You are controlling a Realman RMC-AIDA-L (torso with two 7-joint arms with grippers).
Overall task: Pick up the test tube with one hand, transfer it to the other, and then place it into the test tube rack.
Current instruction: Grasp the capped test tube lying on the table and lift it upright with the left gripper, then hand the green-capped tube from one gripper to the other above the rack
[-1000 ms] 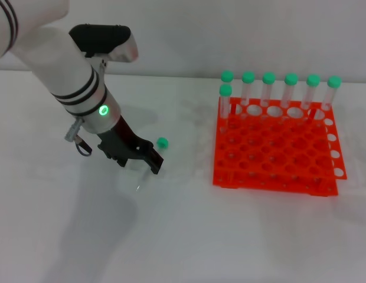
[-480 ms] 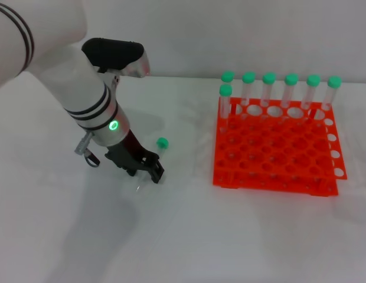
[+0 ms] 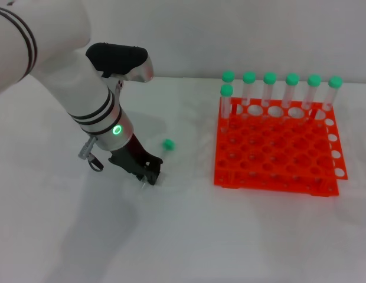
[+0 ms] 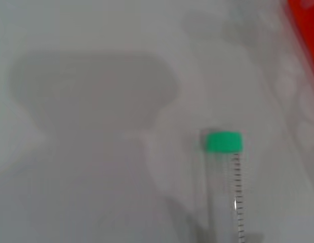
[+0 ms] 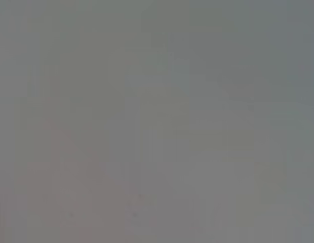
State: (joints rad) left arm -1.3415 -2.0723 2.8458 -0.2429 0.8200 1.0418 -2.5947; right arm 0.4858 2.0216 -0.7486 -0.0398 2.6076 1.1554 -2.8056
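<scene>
Left gripper [image 3: 149, 175] lowered onto lying test tube [image 3: 161, 154], finger gap not discernible; test tube rack [image 3: 277, 147] well apart, seven capped tubes [image 3: 270, 88] upright.

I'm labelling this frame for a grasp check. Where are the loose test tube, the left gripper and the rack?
test tube [image 4: 224, 143]: left wrist view, on its green cap.
left gripper [image 3: 149, 177]: head view, between its fingertips, at the table.
test tube rack [image 3: 271, 150]: head view, on its orange top grid.
</scene>
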